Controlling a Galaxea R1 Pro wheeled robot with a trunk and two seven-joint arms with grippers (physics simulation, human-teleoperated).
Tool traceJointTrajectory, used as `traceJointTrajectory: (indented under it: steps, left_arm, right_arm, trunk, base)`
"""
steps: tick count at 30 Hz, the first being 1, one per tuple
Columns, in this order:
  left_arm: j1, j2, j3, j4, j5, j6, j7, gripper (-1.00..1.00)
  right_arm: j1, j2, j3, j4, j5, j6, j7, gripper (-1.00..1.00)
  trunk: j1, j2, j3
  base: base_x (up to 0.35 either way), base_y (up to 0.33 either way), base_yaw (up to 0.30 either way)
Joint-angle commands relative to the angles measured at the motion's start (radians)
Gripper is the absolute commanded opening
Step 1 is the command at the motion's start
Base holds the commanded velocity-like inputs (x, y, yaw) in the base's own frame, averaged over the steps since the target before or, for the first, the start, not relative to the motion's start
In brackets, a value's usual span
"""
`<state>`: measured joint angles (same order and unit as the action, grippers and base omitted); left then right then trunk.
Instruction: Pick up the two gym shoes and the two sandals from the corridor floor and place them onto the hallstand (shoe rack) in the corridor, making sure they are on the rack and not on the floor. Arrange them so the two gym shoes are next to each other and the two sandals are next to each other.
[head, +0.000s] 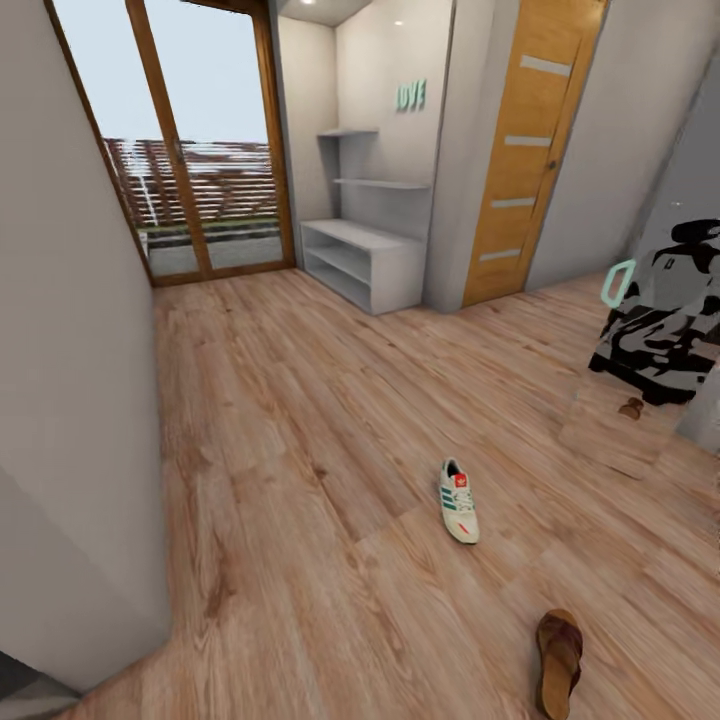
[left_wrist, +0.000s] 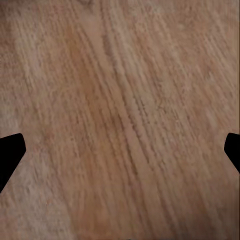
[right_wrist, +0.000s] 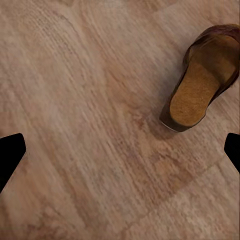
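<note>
On the corridor floor (head: 300, 450), one gym shoe (head: 458, 500) lies alone in open planks, well short of the hallstand (head: 365, 262) against the far wall. Nearer the camera than the gym shoe, one brown sandal (head: 558, 662) lies flat, sole down. In the right wrist view the sandal (right_wrist: 202, 82) sits ahead of the right gripper (right_wrist: 120, 150), outside the gap; its fingertips (right_wrist: 10, 152) stand wide apart with bare planks between them. The left gripper (left_wrist: 120, 152) likewise has its fingertips (left_wrist: 9, 155) spread, over bare floor (left_wrist: 120, 100). Both hallstand shelf tiers hold nothing. Beyond the hallstand stand a glazed door (head: 190, 140) and a wooden door (head: 525, 150); beside it, a mirror panel (head: 660, 330) reflects dark shapes.
</note>
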<state>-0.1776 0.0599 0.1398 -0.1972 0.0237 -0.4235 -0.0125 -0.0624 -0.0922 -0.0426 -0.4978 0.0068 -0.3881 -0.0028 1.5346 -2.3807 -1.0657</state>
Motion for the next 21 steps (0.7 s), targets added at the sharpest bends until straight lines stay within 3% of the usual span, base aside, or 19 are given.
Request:
traceJointTrajectory:
  steps: [1,8,21]
  left_arm:
    - [0.0,0.0,0.001,0.001,0.002,-0.003,-0.001,1.0]
    - [0.0,0.0,0.0,0.001,0.002,-0.004,-0.001,1.0]
    - [0.0,0.0,0.0,0.001,0.002,-0.004,-0.001,1.0]
  right_arm:
    - [0.0,0.0,-0.001,0.001,0.001,-0.003,0.0,1.0]
    - [0.0,0.0,-0.002,0.001,0.001,-0.003,0.0,1.0]
    - [0.0,0.0,-0.002,0.002,0.001,-0.003,0.0,1.0]
  trunk:
    - [0.0,0.0,0.0]
    - [0.0,0.0,0.006]
    - [0.0,0.0,0.017]
  base:
    - [0.233,0.256,-0.229]
    - [0.171,0.165,-0.25]
    - [0.028,0.026,-0.26]
